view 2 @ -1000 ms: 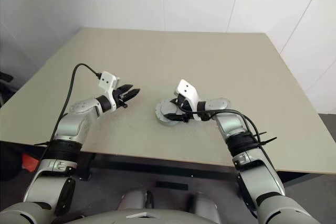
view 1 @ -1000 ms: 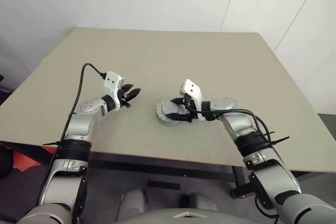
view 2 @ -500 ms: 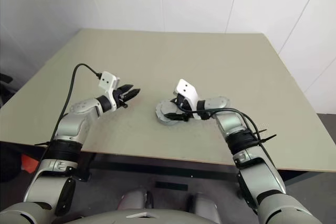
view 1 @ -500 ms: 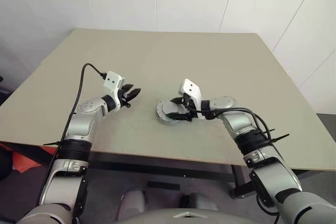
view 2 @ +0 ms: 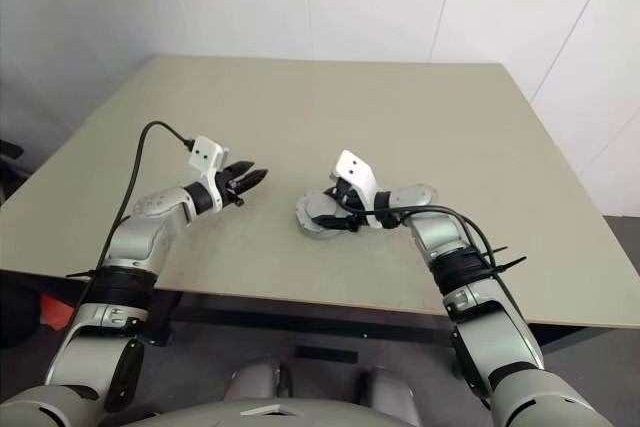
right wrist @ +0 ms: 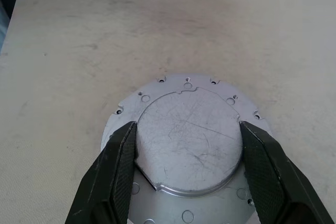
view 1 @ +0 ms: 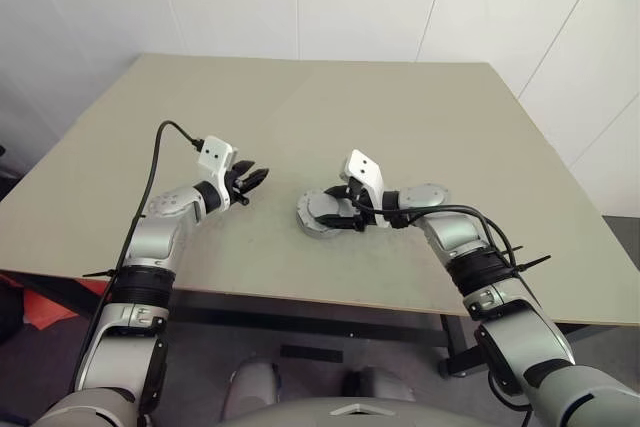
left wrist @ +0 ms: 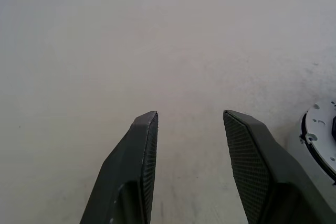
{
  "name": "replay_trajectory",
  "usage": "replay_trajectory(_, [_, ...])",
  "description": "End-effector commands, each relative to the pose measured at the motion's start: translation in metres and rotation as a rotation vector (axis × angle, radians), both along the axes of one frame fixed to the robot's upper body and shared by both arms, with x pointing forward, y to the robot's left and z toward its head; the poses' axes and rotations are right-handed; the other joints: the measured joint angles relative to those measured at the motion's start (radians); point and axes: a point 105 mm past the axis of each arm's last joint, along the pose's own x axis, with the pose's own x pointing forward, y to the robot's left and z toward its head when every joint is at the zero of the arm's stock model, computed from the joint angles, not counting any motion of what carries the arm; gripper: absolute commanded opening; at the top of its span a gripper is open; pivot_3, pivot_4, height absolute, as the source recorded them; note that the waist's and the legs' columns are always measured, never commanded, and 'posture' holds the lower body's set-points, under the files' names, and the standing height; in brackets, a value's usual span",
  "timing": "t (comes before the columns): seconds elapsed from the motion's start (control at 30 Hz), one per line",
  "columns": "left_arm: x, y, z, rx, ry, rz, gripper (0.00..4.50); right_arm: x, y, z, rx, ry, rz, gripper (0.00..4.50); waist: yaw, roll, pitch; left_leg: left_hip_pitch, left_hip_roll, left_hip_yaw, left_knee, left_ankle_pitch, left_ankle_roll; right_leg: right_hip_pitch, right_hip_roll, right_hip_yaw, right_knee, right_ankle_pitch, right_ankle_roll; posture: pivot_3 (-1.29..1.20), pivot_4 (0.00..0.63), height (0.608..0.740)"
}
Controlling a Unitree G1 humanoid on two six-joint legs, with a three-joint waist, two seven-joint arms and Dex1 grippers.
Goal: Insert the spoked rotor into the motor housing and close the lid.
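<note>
Two pincers: left pincer (view 1: 250, 181) hangs empty, part-open, over the worktop (view 1: 420, 107). Near the front edge, right pincer (right wrist: 186, 150) straddles the lid (right wrist: 186, 145) on the motor housing (view 1: 322, 215); a skewed squeeze could jam it.

The lid (view 1: 322, 213) sits on the table (view 1: 400, 117), right of the left gripper (view 1: 258, 180), apart.

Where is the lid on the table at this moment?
In the left eye view the lid lies near the table's front edge, about midway across, between the right gripper's fingers and apart from the left gripper.
</note>
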Motion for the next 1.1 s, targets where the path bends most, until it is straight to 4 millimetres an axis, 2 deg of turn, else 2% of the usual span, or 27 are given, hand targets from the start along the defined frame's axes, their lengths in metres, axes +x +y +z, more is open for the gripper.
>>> replay_trajectory(0.03, [0.002,-0.001,0.012,-0.002,-0.047,-0.003,2.09,0.007,-0.004,0.001,-0.021,-0.022,-0.042,2.97,0.000,0.000,0.000,0.000,0.000,0.000,0.000,0.000,0.000,0.000,0.000,0.000,0.000,0.000,0.000,0.00,0.000,0.740])
replay_trajectory(0.33, [0.001,-0.001,0.012,-0.003,-0.048,-0.004,2.09,0.006,-0.005,-0.007,-0.058,-0.017,-0.043,2.97,0.000,0.000,0.000,0.000,0.000,0.000,0.000,0.000,0.000,0.000,0.000,0.000,0.000,0.000,0.000,0.00,0.000,0.740])
replay_trajectory(0.53, [0.001,-0.002,0.012,-0.005,-0.048,-0.005,2.09,0.008,-0.016,-0.027,-0.135,0.013,-0.081,2.97,-0.001,0.000,0.000,0.003,0.000,0.000,0.000,0.000,0.000,0.003,0.000,0.000,0.000,-0.001,0.002,0.00,0.000,0.740])
replay_trajectory(0.8, [0.001,-0.002,0.012,-0.006,-0.049,-0.004,2.09,0.008,-0.016,-0.030,-0.149,0.023,-0.081,2.97,-0.001,0.000,0.000,0.013,0.000,0.000,0.000,0.001,-0.001,0.012,0.000,0.000,-0.001,-0.004,0.006,0.00,0.000,0.740])
replay_trajectory(1.1, [0.001,-0.003,0.012,-0.010,-0.049,-0.005,2.09,0.006,-0.025,-0.035,-0.204,0.039,-0.075,2.97,0.000,0.000,0.000,0.013,0.000,0.000,-0.001,0.001,-0.001,0.012,0.000,0.000,-0.002,-0.004,0.007,0.00,0.000,0.740])
